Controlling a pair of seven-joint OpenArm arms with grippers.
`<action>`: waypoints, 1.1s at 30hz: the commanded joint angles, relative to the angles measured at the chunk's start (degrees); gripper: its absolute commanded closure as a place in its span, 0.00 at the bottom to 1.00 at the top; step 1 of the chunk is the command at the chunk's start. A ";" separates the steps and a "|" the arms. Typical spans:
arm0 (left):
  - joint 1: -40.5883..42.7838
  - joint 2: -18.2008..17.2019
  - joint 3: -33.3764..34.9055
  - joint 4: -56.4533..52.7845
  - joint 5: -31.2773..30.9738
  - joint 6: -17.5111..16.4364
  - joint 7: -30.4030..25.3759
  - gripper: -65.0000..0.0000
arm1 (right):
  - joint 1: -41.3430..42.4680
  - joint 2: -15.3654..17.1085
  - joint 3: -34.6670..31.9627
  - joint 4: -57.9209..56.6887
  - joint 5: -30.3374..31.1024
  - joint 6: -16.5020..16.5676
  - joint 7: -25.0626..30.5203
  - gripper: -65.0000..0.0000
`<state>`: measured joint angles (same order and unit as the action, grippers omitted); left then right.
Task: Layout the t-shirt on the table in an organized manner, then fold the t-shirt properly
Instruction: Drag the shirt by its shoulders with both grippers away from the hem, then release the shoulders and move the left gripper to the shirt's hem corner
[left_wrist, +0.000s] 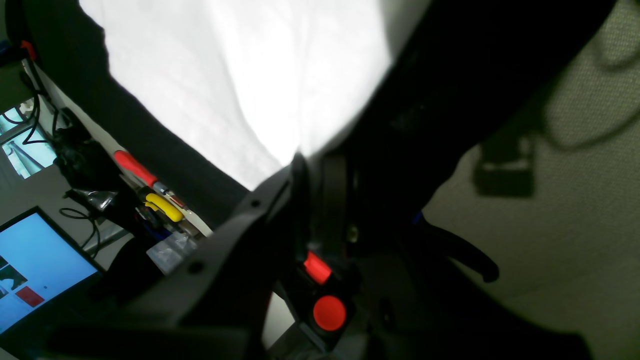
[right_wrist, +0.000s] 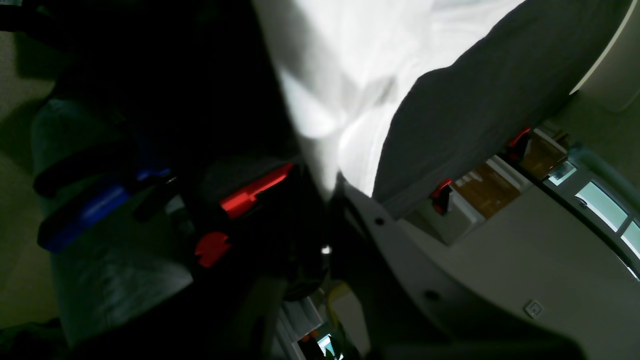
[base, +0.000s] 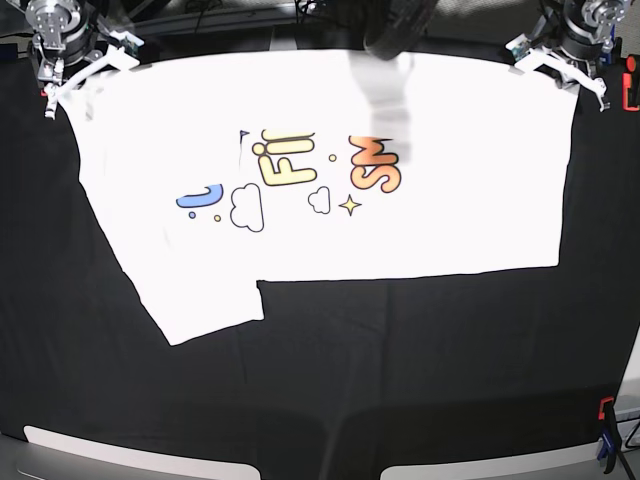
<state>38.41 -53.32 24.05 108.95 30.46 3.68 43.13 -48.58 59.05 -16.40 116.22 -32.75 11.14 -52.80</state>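
- There is one bench, covered with a black cloth; it is much larger than everything that lies on it.
- There is one t-shirt, white, spread on the far half of the bench with the printed side up. Its long far edge runs along the far edge of the bench, from the far left corner to the far right corner. One sleeve points toward the near edge, on the left side.
- On the print I can count two groups of yellow-orange letters, two white clouds, one blue shape and one small star.
- There are two arms, one at each far corner of the bench.
- The left fingers are at the far right corner in the base view. They are closed tight on the t-shirt corner; the left wrist view shows the white cloth pinched at the tip.
- The right fingers are at the far left corner. They are also closed on the t-shirt; the cloth goes in between them.
- One orange clamp with a blue part is at the near right edge.
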 joint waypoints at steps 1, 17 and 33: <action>0.17 -1.01 -0.35 0.74 0.59 1.07 1.27 1.00 | -0.17 0.96 0.52 0.68 0.20 0.59 -0.61 1.00; 1.73 -1.03 -0.35 0.79 -3.93 1.05 4.28 0.59 | -0.57 0.96 0.52 1.40 6.12 1.88 -1.70 0.59; 4.22 -1.51 -0.37 2.16 7.19 4.42 15.47 0.59 | -9.99 4.76 0.70 9.86 -1.05 -4.11 0.28 0.59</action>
<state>42.50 -53.95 23.99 110.26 36.49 7.07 58.13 -58.26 63.00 -16.14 125.16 -32.95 7.38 -52.40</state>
